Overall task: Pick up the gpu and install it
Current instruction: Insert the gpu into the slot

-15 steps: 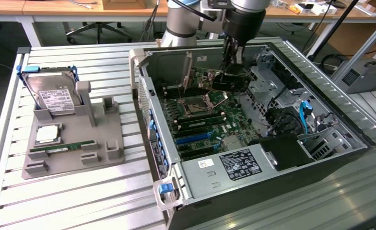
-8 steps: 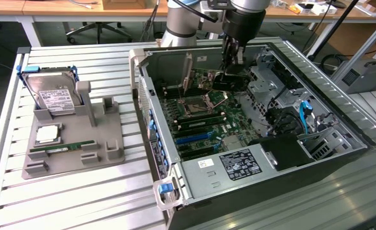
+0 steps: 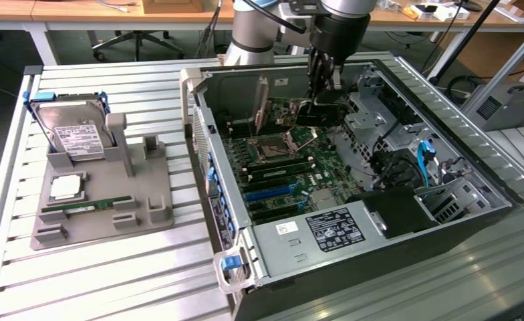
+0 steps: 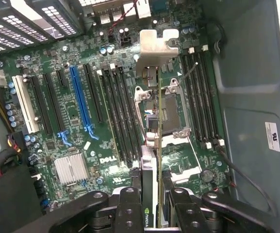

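The gripper (image 4: 154,199) is squeezing the gpu (image 4: 154,53) and holding it over the green board (image 4: 101,160) (picked up, not pushed in yet).

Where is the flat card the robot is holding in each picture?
Exterior view: the thin dark graphics card with silvery bracket hangs over the green motherboard, inside the open case.
Wrist view: edge-on, clamped between the black fingers.
Shared landmark: the long blue slot.
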Controlling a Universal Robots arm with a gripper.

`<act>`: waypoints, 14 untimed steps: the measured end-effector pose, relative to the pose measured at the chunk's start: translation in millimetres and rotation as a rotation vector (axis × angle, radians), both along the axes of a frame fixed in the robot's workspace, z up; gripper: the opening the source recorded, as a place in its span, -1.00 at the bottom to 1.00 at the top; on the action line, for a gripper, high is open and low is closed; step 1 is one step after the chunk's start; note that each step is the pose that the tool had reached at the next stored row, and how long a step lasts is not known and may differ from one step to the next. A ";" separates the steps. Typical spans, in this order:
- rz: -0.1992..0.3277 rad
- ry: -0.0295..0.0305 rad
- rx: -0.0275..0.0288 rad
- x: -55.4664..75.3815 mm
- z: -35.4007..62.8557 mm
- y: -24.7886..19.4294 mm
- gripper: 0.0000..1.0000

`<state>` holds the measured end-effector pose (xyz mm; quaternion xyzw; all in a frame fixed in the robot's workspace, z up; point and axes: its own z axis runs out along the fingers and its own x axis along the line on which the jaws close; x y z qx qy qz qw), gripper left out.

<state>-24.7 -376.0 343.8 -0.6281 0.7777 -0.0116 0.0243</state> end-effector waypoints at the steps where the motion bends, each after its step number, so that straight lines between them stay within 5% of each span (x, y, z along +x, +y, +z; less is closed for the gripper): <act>1: 0.008 0.0000 0.0000 0.0 0.0 0.0 -0.47; 14: 0.104 0.0000 -0.0004 0.0 -0.6 0.0 -0.47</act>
